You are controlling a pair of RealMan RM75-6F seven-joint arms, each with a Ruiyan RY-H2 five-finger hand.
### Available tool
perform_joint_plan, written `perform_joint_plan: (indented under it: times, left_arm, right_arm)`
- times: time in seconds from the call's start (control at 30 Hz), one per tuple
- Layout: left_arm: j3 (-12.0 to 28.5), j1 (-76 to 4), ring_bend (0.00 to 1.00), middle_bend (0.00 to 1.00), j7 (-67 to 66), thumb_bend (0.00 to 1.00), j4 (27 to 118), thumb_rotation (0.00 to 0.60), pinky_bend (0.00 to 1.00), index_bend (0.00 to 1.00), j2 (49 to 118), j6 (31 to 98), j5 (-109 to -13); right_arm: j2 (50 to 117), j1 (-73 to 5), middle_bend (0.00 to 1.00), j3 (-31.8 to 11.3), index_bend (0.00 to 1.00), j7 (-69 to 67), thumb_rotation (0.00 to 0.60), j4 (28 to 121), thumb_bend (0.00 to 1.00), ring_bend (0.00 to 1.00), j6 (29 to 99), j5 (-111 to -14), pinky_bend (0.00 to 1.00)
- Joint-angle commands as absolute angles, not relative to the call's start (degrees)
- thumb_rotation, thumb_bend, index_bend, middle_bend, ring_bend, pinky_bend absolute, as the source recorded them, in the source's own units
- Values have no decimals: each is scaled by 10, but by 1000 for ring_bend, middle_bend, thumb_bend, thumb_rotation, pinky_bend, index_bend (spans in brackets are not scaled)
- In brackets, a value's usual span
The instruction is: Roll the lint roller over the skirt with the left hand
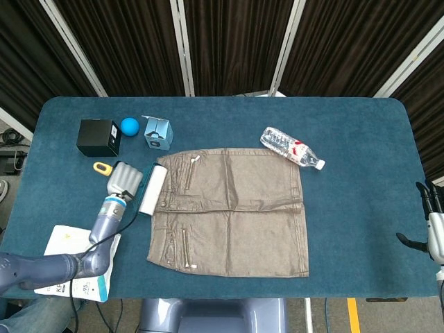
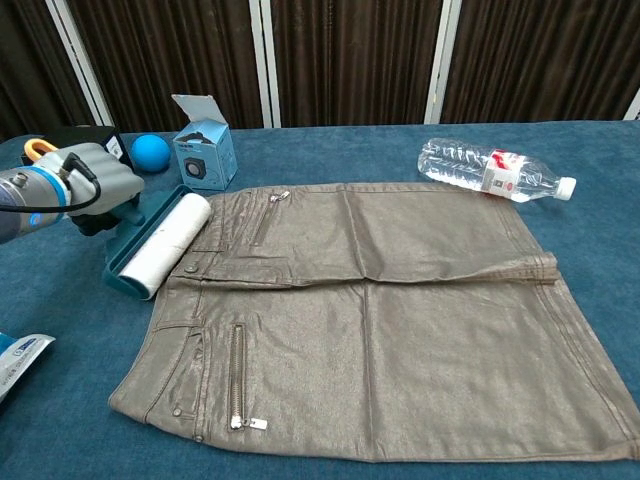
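A brown skirt (image 1: 232, 208) (image 2: 400, 310) lies flat in the middle of the blue table. My left hand (image 1: 123, 177) (image 2: 88, 176) grips the handle of the lint roller (image 1: 151, 189) (image 2: 163, 240), a white roll in a teal frame with a yellow handle end. The roller sits at the skirt's left edge, by the waistband. My right hand (image 1: 433, 229) shows only at the far right border of the head view, off the table, fingers apart and holding nothing.
A black box (image 1: 98, 137) (image 2: 78, 163), a blue ball (image 1: 130, 125) (image 2: 151, 152) and a small blue carton (image 1: 158, 132) (image 2: 204, 152) stand at the back left. A plastic bottle (image 1: 291, 147) (image 2: 492, 169) lies right of the skirt's top. A white packet (image 1: 75, 260) lies at the front left.
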State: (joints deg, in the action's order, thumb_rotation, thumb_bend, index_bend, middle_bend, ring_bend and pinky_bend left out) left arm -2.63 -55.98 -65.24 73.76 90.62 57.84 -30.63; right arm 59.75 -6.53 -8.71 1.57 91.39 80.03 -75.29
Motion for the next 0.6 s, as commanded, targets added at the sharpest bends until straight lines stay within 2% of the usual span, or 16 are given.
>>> perform_joint_plan:
  times: [0.03,0.13,0.2,0.27,0.3,0.33,0.37,0.43,0.6]
  left_arm:
    - [-30,-541,436,520,-623,777,727,600,475,710,891,567,-316]
    - [-32,-530,433,518,-604,765,717,600,472,707,885,560,-323]
    - [-32,-521,416,484,-587,658,710,600,461,666,883,554,-329]
    - [-33,-514,319,362,-573,385,704,600,398,502,881,552,-337]
    - [-33,-510,207,239,-564,210,701,600,321,349,880,551,-344]
    - [-34,-505,98,119,-555,86,699,600,231,196,879,550,-349]
    - [-33,-501,34,47,-548,32,699,600,163,97,876,549,-352]
    - [-27,-492,0,0,-526,0,705,600,79,9,868,549,-359]
    - [-10,-465,0,0,-452,0,744,600,23,0,831,570,-399]
  right_arm:
    - [598,-65,0,-86,0,18,600,915,0,0,801,-756,0]
    - [599,-66,0,-84,0,21,600,917,0,0,802,-758,0]
    - [600,-66,0,-83,0,24,600,918,0,0,803,-760,0]
    - [600,-66,0,-82,0,25,600,920,0,0,804,-762,0]
    - [600,-66,0,-82,0,26,600,921,0,0,804,-763,0]
    - [601,-66,0,-82,0,27,600,922,0,0,805,-763,0]
    - [601,-66,0,-81,0,28,600,922,0,0,805,-764,0]
    - [601,-65,0,-80,0,29,600,924,0,0,805,-765,0]
    - [599,-64,0,-77,0,28,600,929,0,0,810,-774,0]
